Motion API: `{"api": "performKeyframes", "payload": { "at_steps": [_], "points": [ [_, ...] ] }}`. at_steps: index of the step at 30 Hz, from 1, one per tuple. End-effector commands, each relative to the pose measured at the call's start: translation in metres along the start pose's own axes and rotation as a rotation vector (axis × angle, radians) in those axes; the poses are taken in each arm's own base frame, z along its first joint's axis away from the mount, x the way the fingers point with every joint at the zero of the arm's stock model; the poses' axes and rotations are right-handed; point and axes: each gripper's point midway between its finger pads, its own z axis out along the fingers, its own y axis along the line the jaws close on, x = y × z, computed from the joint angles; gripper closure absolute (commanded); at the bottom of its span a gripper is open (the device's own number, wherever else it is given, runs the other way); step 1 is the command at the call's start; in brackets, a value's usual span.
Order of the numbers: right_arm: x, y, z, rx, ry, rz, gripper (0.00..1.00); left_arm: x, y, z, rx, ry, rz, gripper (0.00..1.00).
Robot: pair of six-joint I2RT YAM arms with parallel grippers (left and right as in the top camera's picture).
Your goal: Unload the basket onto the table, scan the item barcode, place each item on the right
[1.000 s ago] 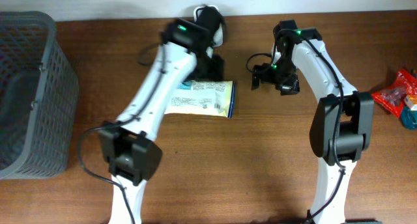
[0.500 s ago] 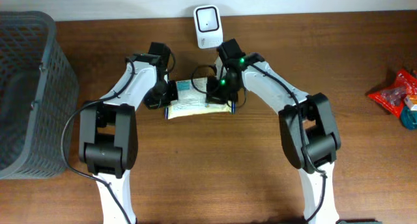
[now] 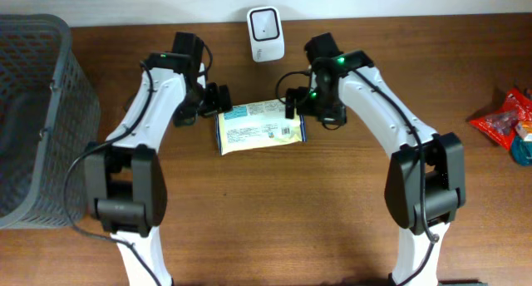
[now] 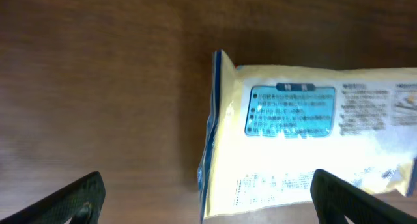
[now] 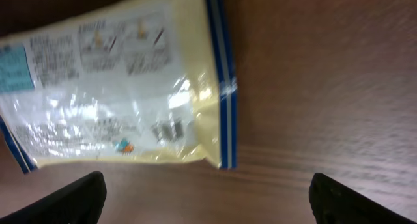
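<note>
Hovering empty with jaws spread wide, my left gripper and right gripper flanked the snack packet, which lay flat on the table, barcode up, short of the scanner at the far edge, so I judged lifting and scanning not yet done.

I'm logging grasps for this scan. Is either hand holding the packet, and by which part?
Nothing is held. The left hand and right hand are both open near the ends of the packet, which lies on the table.
</note>
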Motion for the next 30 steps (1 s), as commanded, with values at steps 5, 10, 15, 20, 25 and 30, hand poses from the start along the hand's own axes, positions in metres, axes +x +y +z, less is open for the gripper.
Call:
{"api": "performKeyframes", "payload": {
  "at_steps": [5, 10, 15, 20, 25, 30],
  "points": [
    [-0.011, -0.013, -0.008, 0.022, -0.034, 0.014, 0.01, 0.033, -0.030, 0.088, 0.194, 0.245, 0.025, 0.10],
    [-0.019, -0.031, -0.010, 0.122, -0.077, 0.016, 0.02, 0.038, -0.042, 0.098, 0.238, 0.259, 0.076, 1.00],
    [-0.021, -0.030, -0.010, 0.118, -0.087, 0.014, 0.01, -0.011, 0.011, 0.025, -0.024, 0.133, 0.039, 1.00],
    [-0.021, -0.030, -0.010, 0.118, -0.087, 0.015, 0.01, -0.071, 0.078, -0.170, -0.547, -0.276, 0.029, 1.00],
    [-0.021, -0.030, -0.010, 0.118, -0.087, 0.015, 0.01, -0.072, 0.096, -0.209, -0.699, -0.350, 0.031, 1.00],
    [-0.021, -0.030, -0.010, 0.118, -0.087, 0.014, 0.01, -0.041, 0.045, -0.134, -0.626, -0.159, 0.151, 1.00]
  ]
}}
